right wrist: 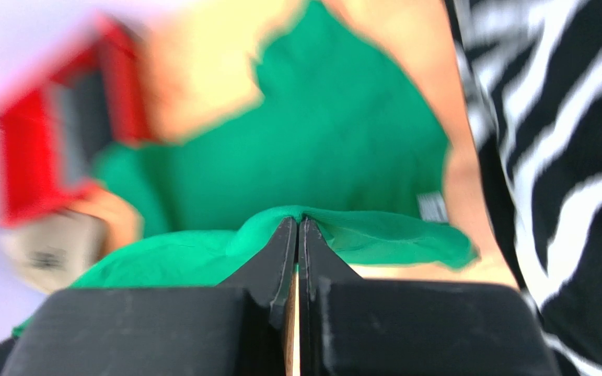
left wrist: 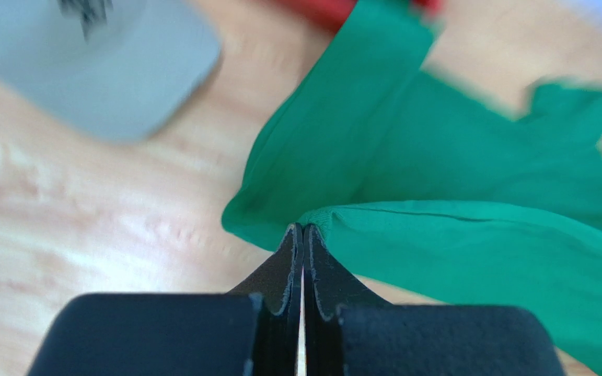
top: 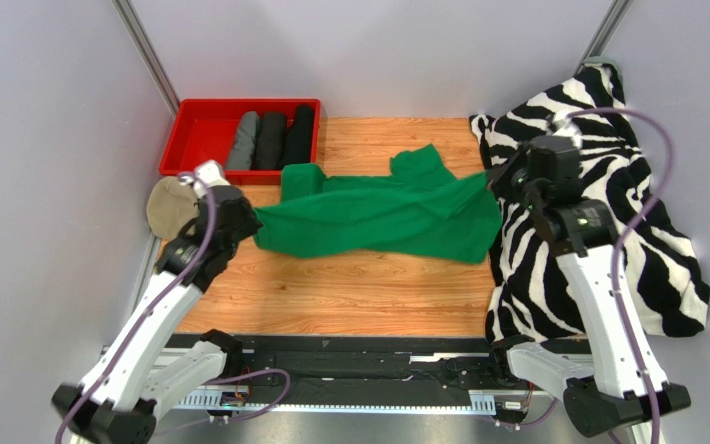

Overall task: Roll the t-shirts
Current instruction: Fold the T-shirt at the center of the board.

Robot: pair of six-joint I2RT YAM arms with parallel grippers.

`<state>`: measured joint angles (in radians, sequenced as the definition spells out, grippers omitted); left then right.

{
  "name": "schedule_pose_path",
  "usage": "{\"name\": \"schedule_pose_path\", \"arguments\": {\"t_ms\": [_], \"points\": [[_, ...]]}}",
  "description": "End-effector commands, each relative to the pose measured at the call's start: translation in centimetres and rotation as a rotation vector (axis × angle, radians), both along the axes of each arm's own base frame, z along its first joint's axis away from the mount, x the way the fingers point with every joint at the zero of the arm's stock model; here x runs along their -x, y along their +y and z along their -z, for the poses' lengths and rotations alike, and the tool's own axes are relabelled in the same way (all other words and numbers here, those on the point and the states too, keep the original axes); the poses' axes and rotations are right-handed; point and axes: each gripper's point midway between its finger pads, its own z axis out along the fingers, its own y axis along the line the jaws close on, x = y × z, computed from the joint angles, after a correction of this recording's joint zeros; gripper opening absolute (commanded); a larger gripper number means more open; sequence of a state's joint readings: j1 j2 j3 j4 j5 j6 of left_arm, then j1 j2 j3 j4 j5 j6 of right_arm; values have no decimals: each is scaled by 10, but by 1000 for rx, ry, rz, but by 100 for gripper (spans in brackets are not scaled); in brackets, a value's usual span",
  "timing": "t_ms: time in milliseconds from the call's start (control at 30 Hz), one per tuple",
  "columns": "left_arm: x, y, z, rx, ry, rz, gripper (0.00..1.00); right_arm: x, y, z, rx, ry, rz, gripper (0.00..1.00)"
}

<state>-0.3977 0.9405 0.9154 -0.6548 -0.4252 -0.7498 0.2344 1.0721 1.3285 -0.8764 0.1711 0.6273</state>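
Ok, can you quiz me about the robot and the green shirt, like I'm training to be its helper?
1. True or false: the left gripper and the right gripper are both shut on the green t-shirt.
2. How many rolled shirts lie in the red tray? A two, B three, C five.
3. Fill in: the beige cap lies on the ____ arm's side.

Key: 1 true; 2 B; 3 left.

Pale grey walls [top: 377, 46] close in a wood-grain table [top: 349, 296] — metal posts [top: 150, 55] at the corners.
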Motion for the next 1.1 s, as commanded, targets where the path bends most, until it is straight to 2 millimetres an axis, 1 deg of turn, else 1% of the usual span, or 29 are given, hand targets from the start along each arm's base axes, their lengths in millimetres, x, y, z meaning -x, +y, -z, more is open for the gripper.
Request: {"name": "schedule_pose_path", "arguments": {"t_ms": [0,67,100,133,167,200,267,300,333,367,400,433,500,533,567,600,633,667,700,733,767,833,867,900,933,967,1000,1033,1067], "points": [[24,30,-107,-47,-296,-2,0,15,-18,-134,4,-345,40,0],[42,38,-151,-38,-447,18,0,23,-24,-166,8,-426,53,0],[48,40,-162,-40,-488,27,0,31,-25,-192,-1,-494,47,0],[53,40,-169,-36,-517,43,0,33,-24,-205,-8,-533,39,0],[62,40,-182,-18,-577,62,0,36,-24,-217,-7,-564,28,0],[64,33,-182,-7,-590,109,0,38,-23,-234,-14,-600,21,0],[71,23,-183,26,-612,168,0,41,-24,-246,-10,-617,21,0],[73,8,-179,48,-608,255,0,44,-26,-257,-4,-641,25,0],[75,3,-178,59,-606,280,0,43,-28,-260,1,-648,35,0],[75,2,-173,61,-590,285,0,43,-31,-264,10,-658,50,0],[74,5,-172,50,-581,271,0,37,-35,-266,35,-657,73,0],[70,7,-168,36,-564,259,0,36,-35,-272,36,-673,75,0],[63,8,-163,12,-543,249,0,23,-29,-271,44,-671,54,0],[54,2,-158,7,-523,258,0,4,-23,-255,56,-623,40,0],[47,-2,-150,8,-502,268,0,-9,-18,-244,63,-591,20,0],[40,-12,-135,29,-459,292,0,-20,-9,-236,59,-574,-16,0],[29,-21,-119,35,-408,309,0,-41,-1,-216,68,-524,-34,0],[22,-27,-107,44,-375,323,0,-58,5,-187,82,-461,-51,0],[16,-32,-84,62,-316,318,0,-73,8,-174,90,-451,-54,0],[6,-35,-63,60,-255,301,0,-87,9,-156,112,-411,-52,0],[1,-36,-50,59,-221,287,0,-109,10,-118,141,-322,-49,0],[-10,-37,-8,53,-115,260,0,-132,9,-84,168,-253,-41,0],[-13,-36,6,49,-80,245,0,-148,12,-52,185,-185,-54,0],[-14,-31,24,51,-38,215,0,-156,13,-40,194,-163,-58,0],[-21,-32,40,51,2,206,1,-162,13,-30,203,-142,-61,0],[-23,-33,49,56,25,201,2,-173,16,-8,221,-97,-72,0],[-26,-32,57,51,46,194,3,-179,17,-4,222,-94,-74,0],[-31,-32,71,42,83,185,3,-184,18,4,231,-79,-78,0],[-33,-32,77,38,102,179,4,-189,18,9,240,-69,-82,0]]}}
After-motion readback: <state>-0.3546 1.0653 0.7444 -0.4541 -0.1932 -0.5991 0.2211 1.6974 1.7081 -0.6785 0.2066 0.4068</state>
